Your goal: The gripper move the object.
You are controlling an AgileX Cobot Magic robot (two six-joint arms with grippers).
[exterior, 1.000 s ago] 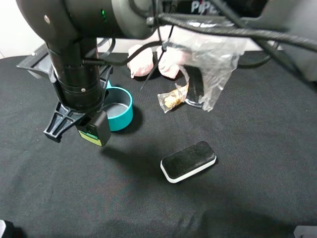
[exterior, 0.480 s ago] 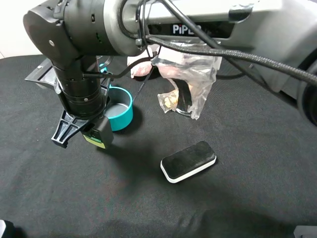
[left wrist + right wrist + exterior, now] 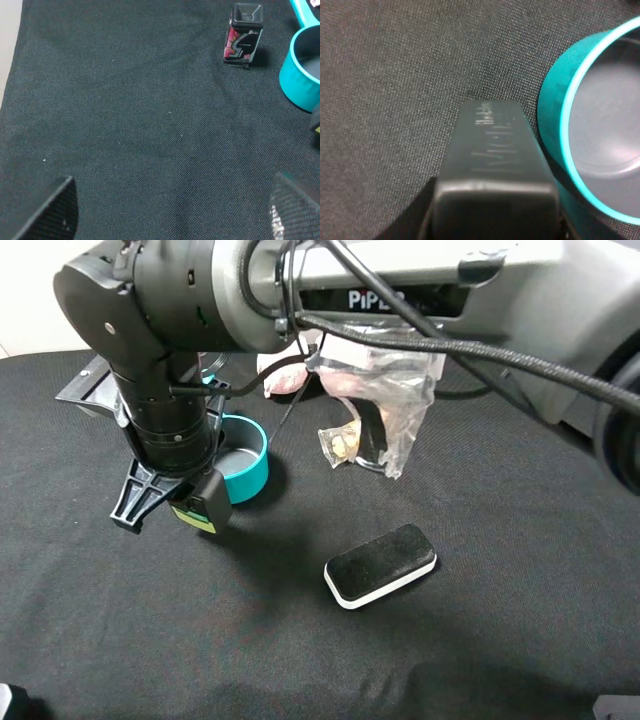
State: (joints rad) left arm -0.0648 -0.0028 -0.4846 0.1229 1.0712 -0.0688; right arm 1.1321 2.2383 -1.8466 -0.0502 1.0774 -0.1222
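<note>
My right gripper [image 3: 178,502], a black claw on the thick arm reaching across to the left side, is shut on the dark grey bottle [image 3: 205,502]. The bottle's green-and-yellow label shows low on its side. It hangs just above the cloth, right beside the teal cup [image 3: 245,465]. In the right wrist view the bottle [image 3: 495,175] fills the middle, with the cup's rim [image 3: 570,125] close to it. My left gripper [image 3: 172,215] is open and empty over bare cloth, with only its fingertips [image 3: 50,212] showing.
A black-and-white eraser block [image 3: 380,565] lies mid-table. A snack packet [image 3: 345,440], a clear plastic bag [image 3: 395,390] and pink items [image 3: 285,375] sit at the back. A black-and-red tin [image 3: 242,37] stands near the cup [image 3: 300,75].
The right arm's upper links have swung across the top of the view. The gripper, still holding the bottle, has barely shifted beside the teal cup.
</note>
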